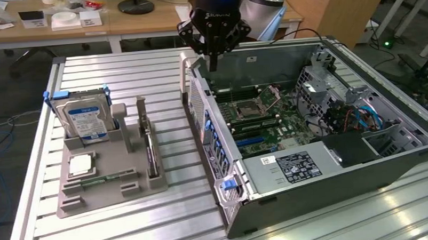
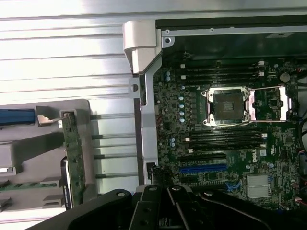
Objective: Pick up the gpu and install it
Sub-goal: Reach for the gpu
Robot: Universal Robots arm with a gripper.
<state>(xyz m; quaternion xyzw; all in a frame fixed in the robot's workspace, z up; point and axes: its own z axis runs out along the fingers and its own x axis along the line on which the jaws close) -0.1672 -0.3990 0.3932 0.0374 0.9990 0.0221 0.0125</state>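
The motherboard [image 2: 276, 139] carried small white Dell lettering; the power supply's label [image 1: 296, 168] was too small to read. The gripper [image 1: 213, 65] hung empty, jaws pressed together, over the far corner of the case [image 1: 358, 173]. The gpu [image 1: 151, 154] stood edge-on in the grey holder [image 1: 99, 198] at the exterior view's left.

Exterior view's left: tray [image 1: 119, 155], hard drive [image 1: 86, 119] and gpu [image 1: 152, 149] upright in it. Exterior view's right: case [image 1: 323, 196], motherboard [image 1: 264, 118] inside.
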